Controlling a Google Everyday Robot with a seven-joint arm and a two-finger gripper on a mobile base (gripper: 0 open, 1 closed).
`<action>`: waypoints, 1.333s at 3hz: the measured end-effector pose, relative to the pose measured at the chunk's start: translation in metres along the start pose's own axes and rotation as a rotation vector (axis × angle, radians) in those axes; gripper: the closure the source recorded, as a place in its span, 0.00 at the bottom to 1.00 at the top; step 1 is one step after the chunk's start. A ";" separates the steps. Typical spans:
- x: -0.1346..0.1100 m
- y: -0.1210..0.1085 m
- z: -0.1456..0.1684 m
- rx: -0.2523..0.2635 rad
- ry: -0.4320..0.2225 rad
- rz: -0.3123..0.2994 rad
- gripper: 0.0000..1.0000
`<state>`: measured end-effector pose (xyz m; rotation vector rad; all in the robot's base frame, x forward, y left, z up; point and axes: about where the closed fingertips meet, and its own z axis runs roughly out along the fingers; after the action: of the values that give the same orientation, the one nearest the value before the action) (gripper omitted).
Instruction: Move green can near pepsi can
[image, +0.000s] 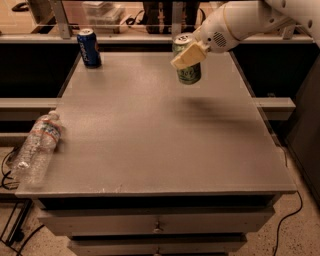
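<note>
My gripper (189, 54) is shut on the green can (188, 73) and holds it upright in the air above the far middle-right of the grey table (165, 145). One tan finger (188, 55) crosses the can's upper front. The can's shadow lies on the table below it. The pepsi can (89, 48), dark blue with a silver top, stands upright at the table's far left corner, well to the left of the green can.
A clear plastic water bottle (36, 148) lies on its side at the table's left edge near the front. A rail and a shelf with boxes run behind the table. Drawers sit under the tabletop. Cables lie on the floor at both sides.
</note>
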<state>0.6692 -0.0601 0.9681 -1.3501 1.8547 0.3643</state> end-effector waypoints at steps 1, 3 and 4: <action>0.000 0.000 0.000 0.000 0.000 0.000 1.00; -0.020 -0.019 0.044 0.072 -0.107 0.068 1.00; -0.040 -0.035 0.082 0.091 -0.165 0.115 1.00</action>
<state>0.7401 0.0048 0.9526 -1.1216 1.7930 0.4319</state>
